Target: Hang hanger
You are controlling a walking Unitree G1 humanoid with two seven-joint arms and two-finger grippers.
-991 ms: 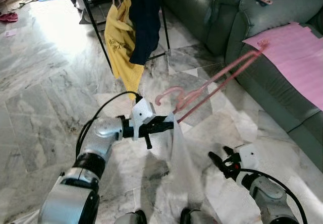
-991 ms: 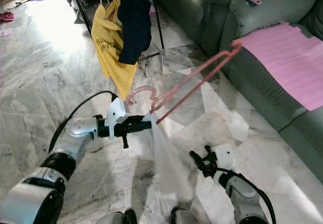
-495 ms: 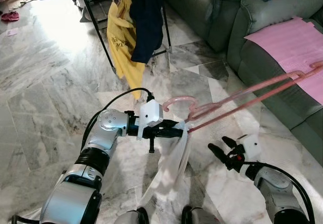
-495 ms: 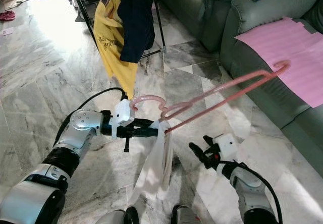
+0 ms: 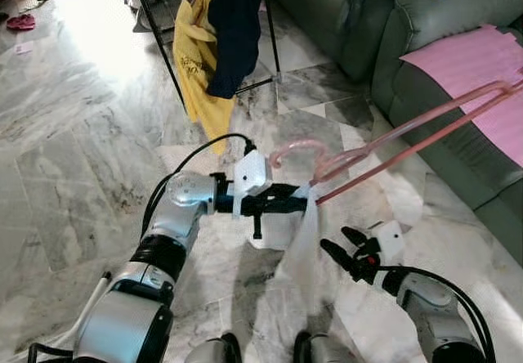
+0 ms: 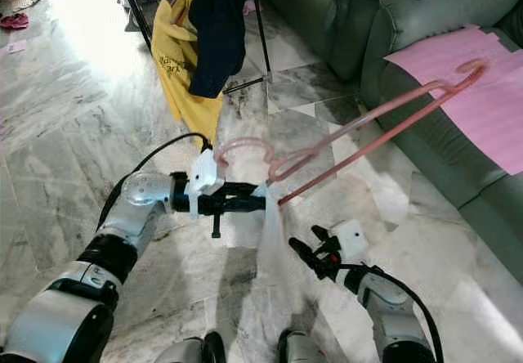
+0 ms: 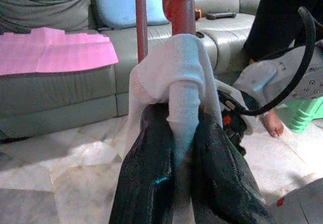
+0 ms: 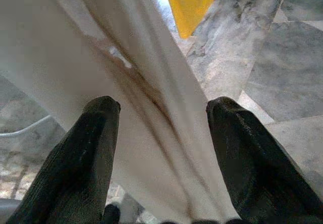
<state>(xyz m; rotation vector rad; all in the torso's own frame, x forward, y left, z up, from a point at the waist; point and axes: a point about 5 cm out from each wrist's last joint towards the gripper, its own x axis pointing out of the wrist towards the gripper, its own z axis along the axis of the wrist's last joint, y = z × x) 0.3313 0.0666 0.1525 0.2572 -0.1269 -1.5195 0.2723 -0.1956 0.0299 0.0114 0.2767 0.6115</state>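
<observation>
A pink hanger (image 5: 392,134) with a thin white cloth (image 5: 304,236) draped from it sticks out to the right over the floor. My left gripper (image 5: 306,203) is shut on the cloth and the hanger's lower bar; the left wrist view shows both fingers (image 7: 151,183) pinching the white cloth (image 7: 176,77). My right gripper (image 5: 341,245) is open, low and to the right of the hanging cloth. Seen from the right wrist, its fingers (image 8: 86,153) stand on either side of the white cloth (image 8: 146,108), apart from it. A black clothes rack (image 5: 159,48) stands ahead.
A yellow shirt (image 5: 196,60) and a dark garment (image 5: 237,28) hang on the rack. A dark green sofa (image 5: 392,52) with a pink sheet (image 5: 474,60) on it lies to the right. Marble floor (image 5: 73,150) spreads to the left and ahead.
My left gripper has carried the hanger and cloth a little forward and right. The hanger's far end has swung further right over the sofa. My right gripper has edged left toward the cloth.
</observation>
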